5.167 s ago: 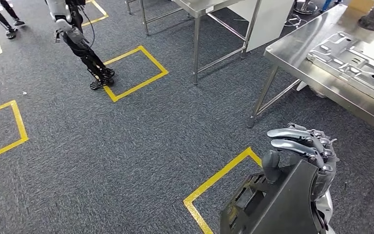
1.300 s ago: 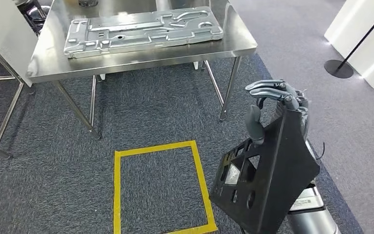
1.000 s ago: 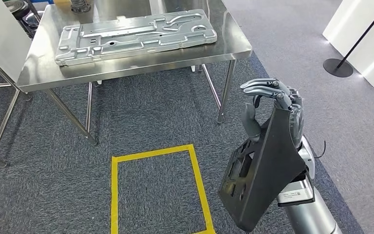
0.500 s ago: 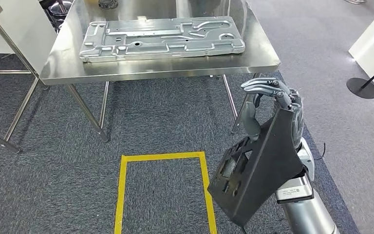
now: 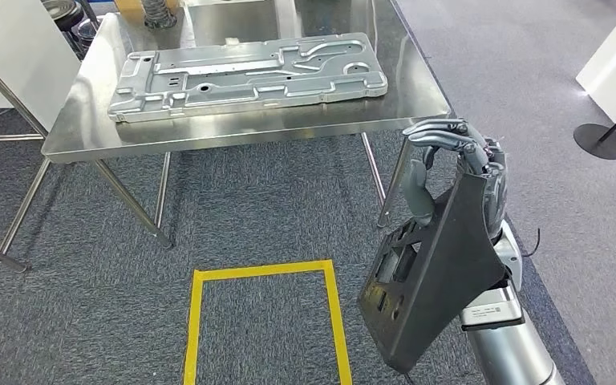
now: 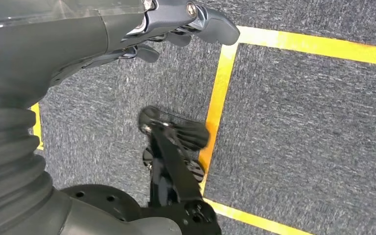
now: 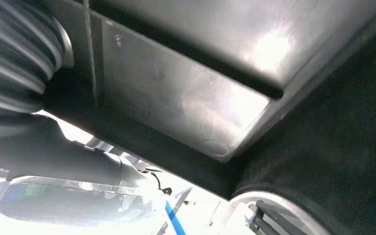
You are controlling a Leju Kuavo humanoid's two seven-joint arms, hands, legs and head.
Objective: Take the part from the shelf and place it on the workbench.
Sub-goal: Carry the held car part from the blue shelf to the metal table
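Note:
My right hand (image 5: 449, 160) grips a large black plastic part (image 5: 429, 277) by its top edge, thumb on the near face and fingers curled over the far side. The part hangs tilted beside my right arm, just off the right front corner of the steel workbench (image 5: 88, 132). Its dark underside (image 7: 186, 93) is close to the camera in the right wrist view. My left hand (image 6: 176, 29) hangs above the carpet with its fingers curled in and nothing in them.
A long embossed metal panel (image 5: 245, 76) lies across the workbench top. A yellow tape square (image 5: 265, 321) marks the grey carpet in front of the bench. A stanchion base (image 5: 601, 140) and a white wall stand at the right.
The camera has turned from open floor to face the workbench, which over the last second has shifted slightly in the picture. My right hand has kept its hold on the black part throughout.

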